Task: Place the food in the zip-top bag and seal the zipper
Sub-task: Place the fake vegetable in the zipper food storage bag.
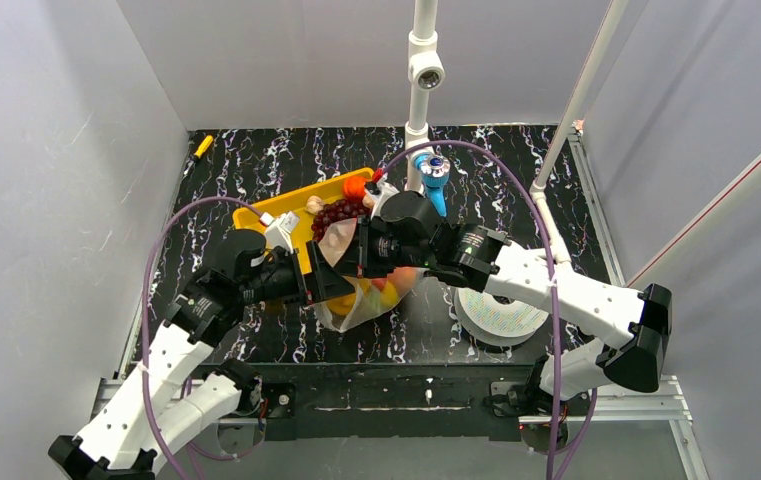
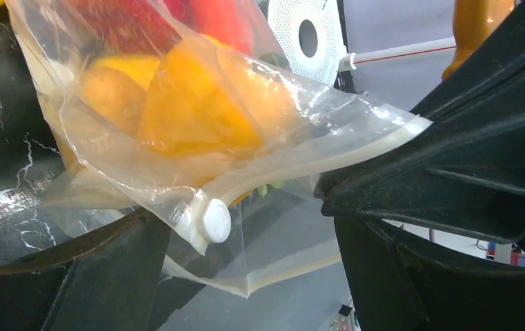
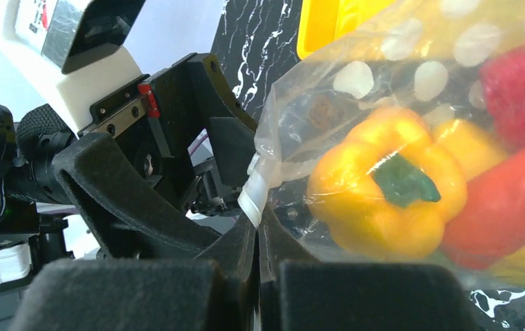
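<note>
The clear zip-top bag (image 1: 368, 305) hangs between both grippers and holds food: a yellow pepper (image 3: 383, 200), a red pepper (image 3: 514, 200) and orange pieces (image 2: 190, 103). My right gripper (image 3: 258, 224) is shut on the bag's white zipper edge (image 3: 252, 196). My left gripper (image 2: 245, 276) is open, its black fingers (image 2: 452, 207) standing on either side of the bag's corner. The zipper strip (image 2: 328, 162) runs across the gap with a white slider (image 2: 216, 219) on it. Purple grapes (image 1: 339, 213) and an orange piece (image 1: 356, 187) lie on the yellow tray (image 1: 296, 205).
A round white spool (image 1: 501, 315) lies right of the bag under the right arm. A blue tool (image 1: 434, 175) and a white camera post (image 1: 421, 70) stand at the back. A yellow screwdriver (image 1: 202, 146) lies far left. Grey walls enclose the black marbled table (image 1: 256, 170).
</note>
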Robot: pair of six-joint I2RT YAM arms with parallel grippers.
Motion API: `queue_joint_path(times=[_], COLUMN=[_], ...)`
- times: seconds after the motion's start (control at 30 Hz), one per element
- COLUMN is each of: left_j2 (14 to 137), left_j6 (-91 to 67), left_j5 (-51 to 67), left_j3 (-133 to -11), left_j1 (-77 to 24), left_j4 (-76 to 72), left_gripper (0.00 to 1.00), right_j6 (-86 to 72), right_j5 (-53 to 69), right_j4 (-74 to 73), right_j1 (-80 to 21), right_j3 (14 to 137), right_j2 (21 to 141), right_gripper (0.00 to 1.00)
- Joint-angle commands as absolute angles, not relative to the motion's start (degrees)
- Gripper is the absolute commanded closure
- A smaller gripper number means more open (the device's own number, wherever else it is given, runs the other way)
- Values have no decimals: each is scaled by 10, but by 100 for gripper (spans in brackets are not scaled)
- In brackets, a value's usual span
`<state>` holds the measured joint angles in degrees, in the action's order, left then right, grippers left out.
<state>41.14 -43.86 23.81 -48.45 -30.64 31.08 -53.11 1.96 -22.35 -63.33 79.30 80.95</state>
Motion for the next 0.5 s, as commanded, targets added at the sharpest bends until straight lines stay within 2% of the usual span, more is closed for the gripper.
queue_joint_path(times=[0.0,0.13,0.47], left_j2=[402,376,360], left_j6=[-417,-391,-312], left_j5=[189,172,186], left_j3=[-515,-540,-644], left_j1=[-308,-308,-308], left_j4=[311,350,532], left_gripper=[14,18,39], right_j6=[-573,-563,-520], right_j5=[67,65,22], right_j4=[-203,-208,-255], right_j1=[-626,-626,-626], right_j3=[790,791,808], right_j2=[799,796,786], right_gripper=[99,99,99])
